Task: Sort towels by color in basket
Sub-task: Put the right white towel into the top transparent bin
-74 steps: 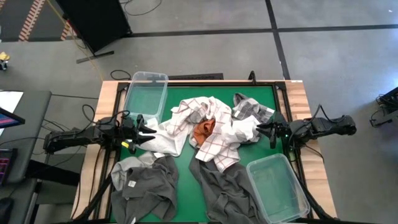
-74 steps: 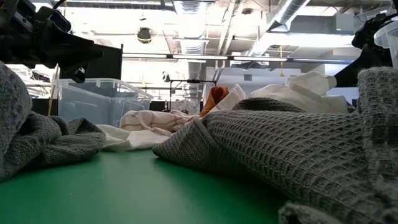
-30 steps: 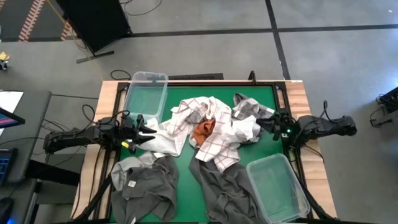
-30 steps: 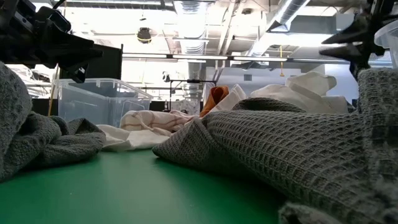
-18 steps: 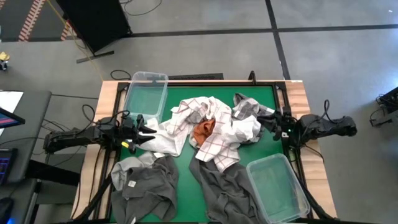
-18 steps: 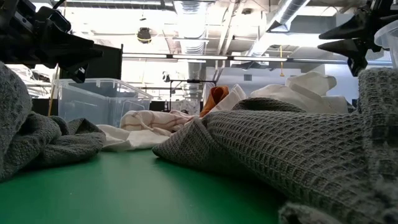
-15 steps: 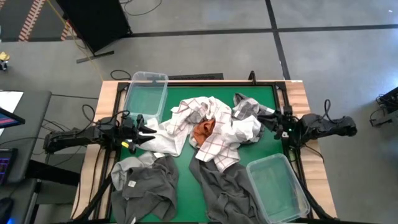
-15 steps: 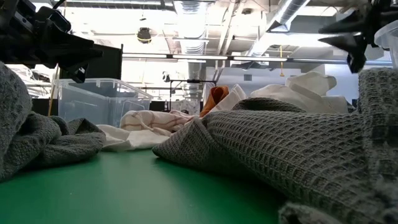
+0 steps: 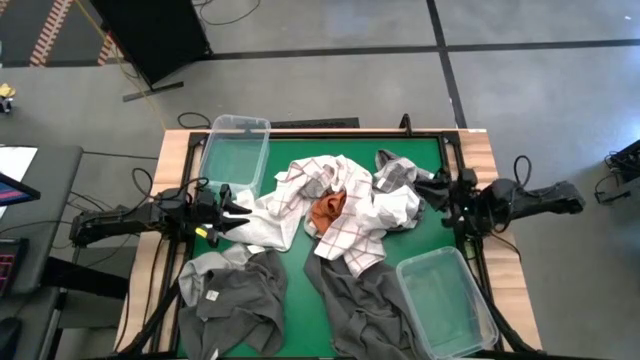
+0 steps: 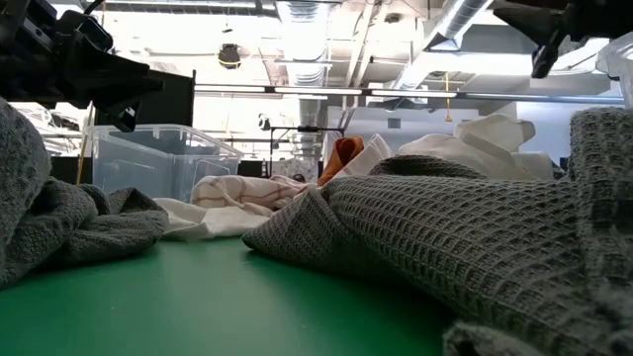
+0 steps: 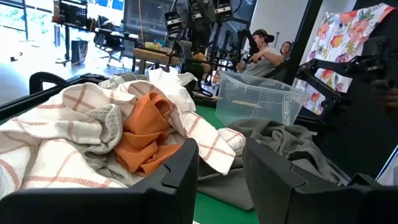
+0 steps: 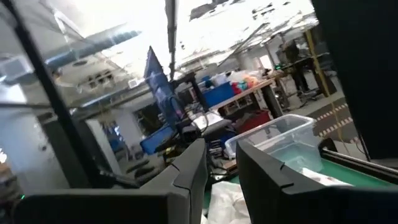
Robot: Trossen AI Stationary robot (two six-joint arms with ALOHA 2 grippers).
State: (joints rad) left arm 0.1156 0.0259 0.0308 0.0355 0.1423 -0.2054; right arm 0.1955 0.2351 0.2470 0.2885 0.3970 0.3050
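Observation:
A heap of towels lies mid-table: white ones with thin grid lines (image 9: 345, 215), a rust orange one (image 9: 327, 208) on top, and a pale grey one (image 9: 398, 170) at the far right. Two dark grey towels (image 9: 235, 295) (image 9: 360, 305) spread toward the near edge. My left gripper (image 9: 240, 212) is open at the heap's left edge, with the orange towel (image 11: 146, 134) ahead of its fingers. My right gripper (image 9: 430, 190) is open above the heap's right edge; its wrist view looks over the cloth into the room (image 12: 222, 168).
One clear plastic bin (image 9: 235, 150) stands at the far left of the green mat. Another clear bin (image 9: 445, 300) stands at the near right. Bare mat (image 9: 295, 285) shows between the two dark grey towels. People sit in the room beyond the table (image 11: 264, 50).
My right gripper has risen from beside the heap's right edge and shifted a little toward the far edge, its fingers tipping upward off the cloth. The towels lie as before.

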